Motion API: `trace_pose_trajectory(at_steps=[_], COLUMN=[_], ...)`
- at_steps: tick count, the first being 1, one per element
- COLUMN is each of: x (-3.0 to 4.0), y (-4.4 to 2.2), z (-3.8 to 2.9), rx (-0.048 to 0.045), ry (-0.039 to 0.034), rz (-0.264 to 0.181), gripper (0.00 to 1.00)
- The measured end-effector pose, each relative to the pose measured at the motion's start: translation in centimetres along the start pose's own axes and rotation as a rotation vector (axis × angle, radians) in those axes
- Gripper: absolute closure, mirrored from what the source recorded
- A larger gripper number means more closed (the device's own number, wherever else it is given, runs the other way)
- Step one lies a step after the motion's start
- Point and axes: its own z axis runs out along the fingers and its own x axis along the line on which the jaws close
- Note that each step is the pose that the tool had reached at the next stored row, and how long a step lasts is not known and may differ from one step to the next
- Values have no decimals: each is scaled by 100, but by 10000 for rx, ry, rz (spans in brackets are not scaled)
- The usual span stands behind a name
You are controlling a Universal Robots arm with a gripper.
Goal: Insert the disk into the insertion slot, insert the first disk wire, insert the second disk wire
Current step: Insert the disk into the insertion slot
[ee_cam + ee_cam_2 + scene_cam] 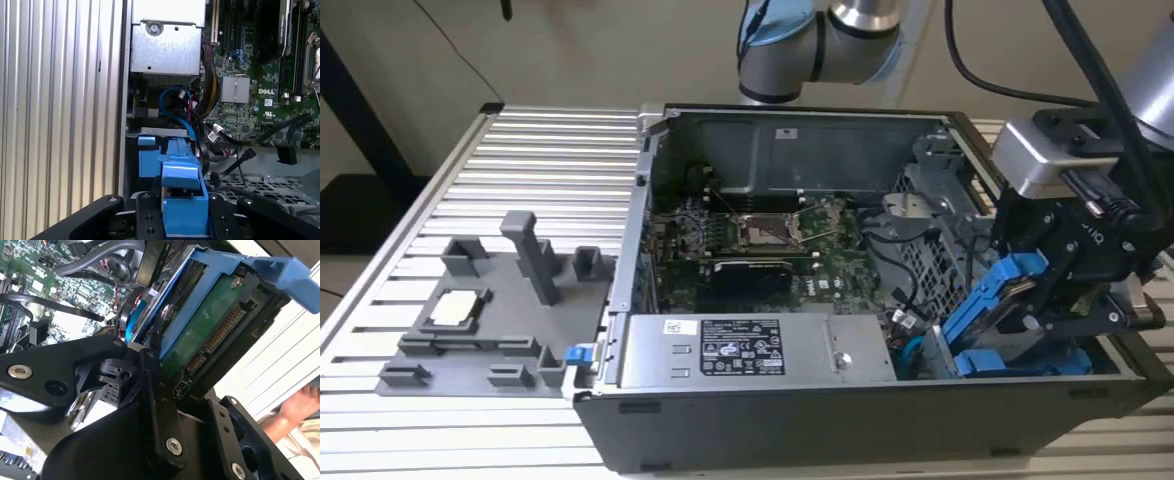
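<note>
At the exterior view's right, over the near corner of the open computer case (761,420) on the ribbed worktop (547,150), the claw (1051,295) grips the disk (991,297). The disk is steeply tilted, just above another blue-fronted drive (1021,362). In the second wrist view the disk (210,335) shows its green underside beside black fingers (156,390), with a person's hand (300,407) beyond. In the first wrist view the disk (182,197) sits clamped, the motherboard (250,100) farther off.

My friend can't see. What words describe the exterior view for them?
A black robot gripper holds a blue-framed grey disk, tilted, over the exterior view's right end of an open grey metal computer case on a ribbed metal table.
</note>
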Motion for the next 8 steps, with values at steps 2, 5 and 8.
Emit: trace_pose_trajectory(at_steps=[2,5,8], x=[1,1,1], y=[-1,-1,-1], z=[35,44,44], rx=[0,0,0], ry=[4,3,3], rz=[0,-1,0], gripper=[67,67,67])
